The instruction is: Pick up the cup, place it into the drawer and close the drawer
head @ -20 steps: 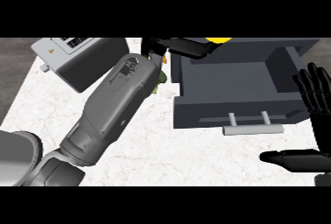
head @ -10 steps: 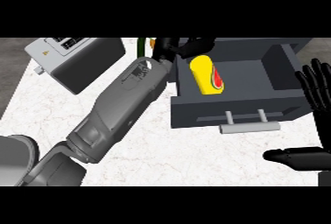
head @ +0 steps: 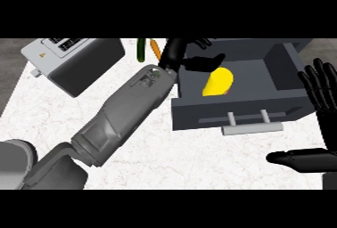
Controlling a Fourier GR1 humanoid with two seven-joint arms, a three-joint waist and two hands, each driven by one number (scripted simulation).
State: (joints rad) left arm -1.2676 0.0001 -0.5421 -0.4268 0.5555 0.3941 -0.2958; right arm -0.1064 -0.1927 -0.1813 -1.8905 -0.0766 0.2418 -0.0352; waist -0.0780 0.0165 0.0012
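Note:
The yellow cup (head: 218,83) lies tilted on its side inside the open dark grey drawer (head: 197,116), near its left wall. My left hand (head: 189,57) hovers over the drawer's back left corner. Its fingers are spread and relaxed, and the thumb reaches just over the cup's upper end without curling round it. The left forearm crosses the counter diagonally from the lower left. My right hand (head: 324,95) rests open with fingers up at the right edge, beside the drawer's right wall.
The drawer's pale handle (head: 251,127) sticks out toward me. A grey toaster (head: 72,62) stands at the back left. A green and an orange vegetable (head: 147,48) lie behind the left hand. White marble counter (head: 197,160) spreads in front of the drawer.
The cup went from the left hand's hold down into the drawer and now lies tilted there. The left hand has opened and moved slightly right and toward me. The right hand stayed still.

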